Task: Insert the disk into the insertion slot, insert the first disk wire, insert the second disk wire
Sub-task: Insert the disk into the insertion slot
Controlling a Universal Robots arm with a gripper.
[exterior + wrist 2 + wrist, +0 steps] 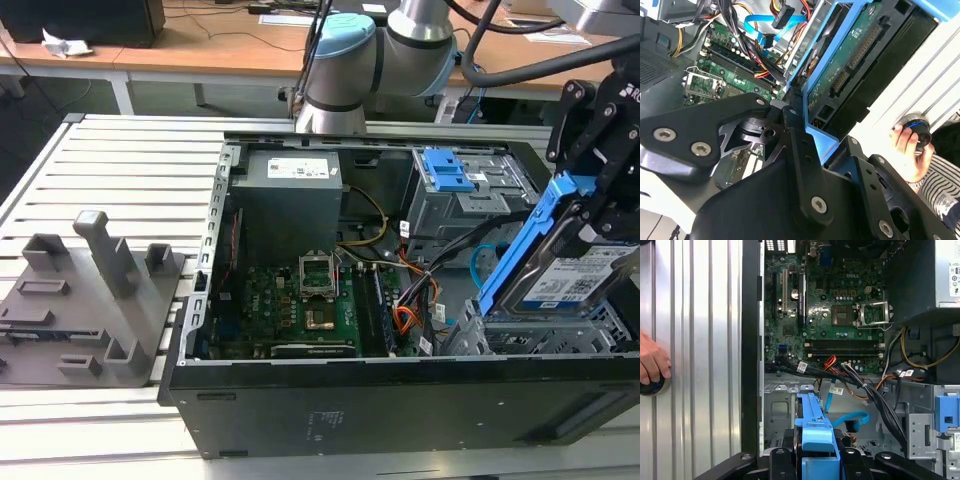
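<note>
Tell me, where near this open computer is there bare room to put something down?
The ribbed table is bare beyond the grey fixture block, up to the computer case. Inside the case it is crowded: wires, the insertion slot, the tilted disk.

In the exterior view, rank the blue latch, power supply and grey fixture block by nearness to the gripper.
The gripper holds the disk.
1. blue latch, on the taller cage.
2. power supply, inside the case.
3. grey fixture block, exterior view's left.
</note>
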